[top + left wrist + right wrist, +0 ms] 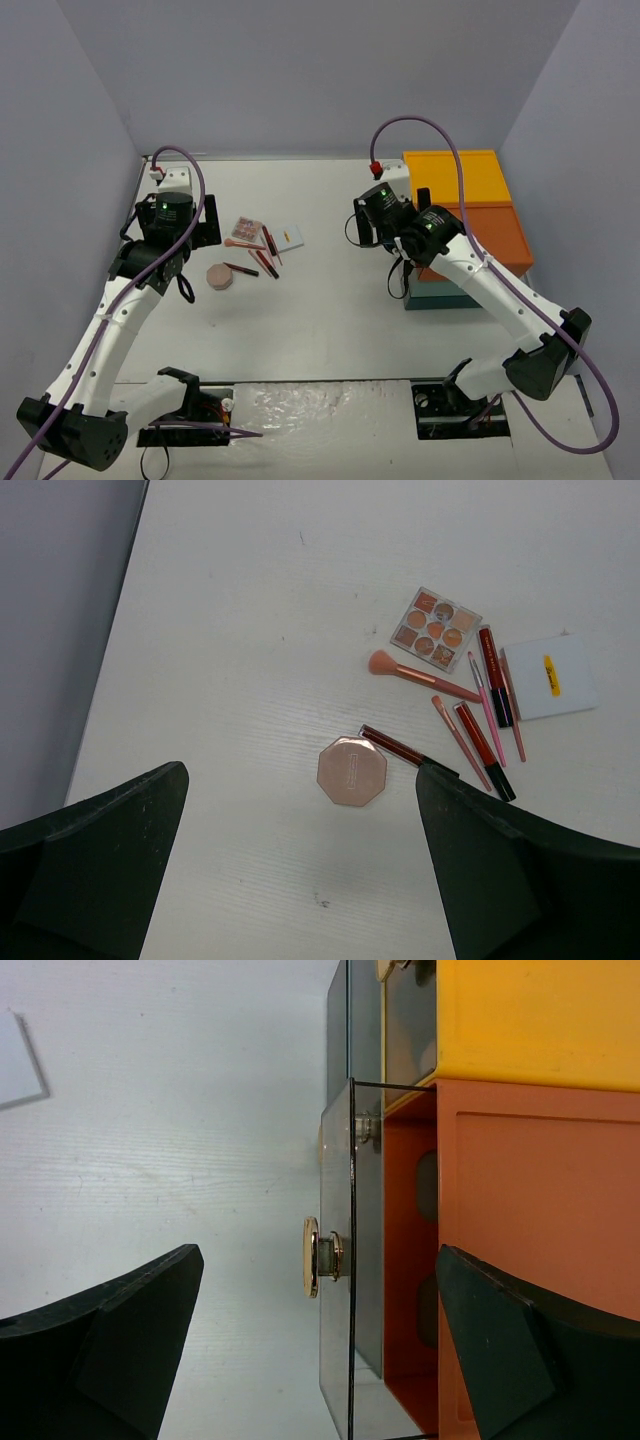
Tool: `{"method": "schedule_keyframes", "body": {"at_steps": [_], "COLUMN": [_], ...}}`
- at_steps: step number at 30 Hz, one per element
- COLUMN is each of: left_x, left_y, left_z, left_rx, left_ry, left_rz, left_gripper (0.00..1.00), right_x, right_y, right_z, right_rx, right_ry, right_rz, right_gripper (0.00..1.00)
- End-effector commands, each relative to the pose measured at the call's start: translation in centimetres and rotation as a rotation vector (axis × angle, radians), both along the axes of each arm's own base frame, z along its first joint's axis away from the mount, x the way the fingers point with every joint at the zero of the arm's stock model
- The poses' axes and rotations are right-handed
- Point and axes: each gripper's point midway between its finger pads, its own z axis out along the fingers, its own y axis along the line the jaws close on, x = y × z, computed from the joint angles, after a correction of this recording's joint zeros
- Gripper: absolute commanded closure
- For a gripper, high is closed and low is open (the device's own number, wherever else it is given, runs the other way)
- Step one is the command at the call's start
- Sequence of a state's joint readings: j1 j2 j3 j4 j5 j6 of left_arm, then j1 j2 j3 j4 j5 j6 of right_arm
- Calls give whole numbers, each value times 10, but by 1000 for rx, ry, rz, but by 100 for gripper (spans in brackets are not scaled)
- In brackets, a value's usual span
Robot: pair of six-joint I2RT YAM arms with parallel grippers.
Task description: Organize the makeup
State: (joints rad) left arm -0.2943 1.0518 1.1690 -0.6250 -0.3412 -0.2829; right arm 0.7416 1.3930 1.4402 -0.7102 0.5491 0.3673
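The makeup lies left of the table's middle: a pink octagonal compact (351, 771) (220, 276), a pink-squared palette (435, 628) (247, 227), a peach brush (420, 676), several thin red pencils and tubes (480, 740) (262, 262), and a white card (548, 676) (290, 238). No dark green disc is in view. My left gripper (302, 768) (176, 240) is open and empty above the table, just near and left of the compact. My right gripper (318, 1255) (395, 235) is open and empty, with the gold knob (312, 1256) of a smoked drawer front (350, 1160) showing between its fingers.
The large box stands at the right, with a yellow top (455, 175) (540, 1020), an orange part (495, 235) (530, 1210) and a teal base (440, 295). The orange drawer is pulled partly out. Grey walls close in the left, back and right.
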Motion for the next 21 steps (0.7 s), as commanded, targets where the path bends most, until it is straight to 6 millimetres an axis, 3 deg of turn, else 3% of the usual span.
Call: {"method": "schedule_keyframes", "body": {"at_steps": [1, 6, 21], "left_x": [7, 8, 7], "left_y": [-3, -5, -7], "left_z": [22, 19, 8], "left_rx": [-25, -29, -31], "left_ry": [-67, -54, -27], "left_rz": [6, -2, -9], "left_gripper": [3, 3, 3], "right_x": [1, -1, -10], "right_y": [17, 48, 114], "right_z": [-10, -18, -9], "right_rx": [62, 150, 286], "right_ry": [28, 65, 82], "right_rz": [80, 201, 459], "right_gripper": [0, 0, 0]}}
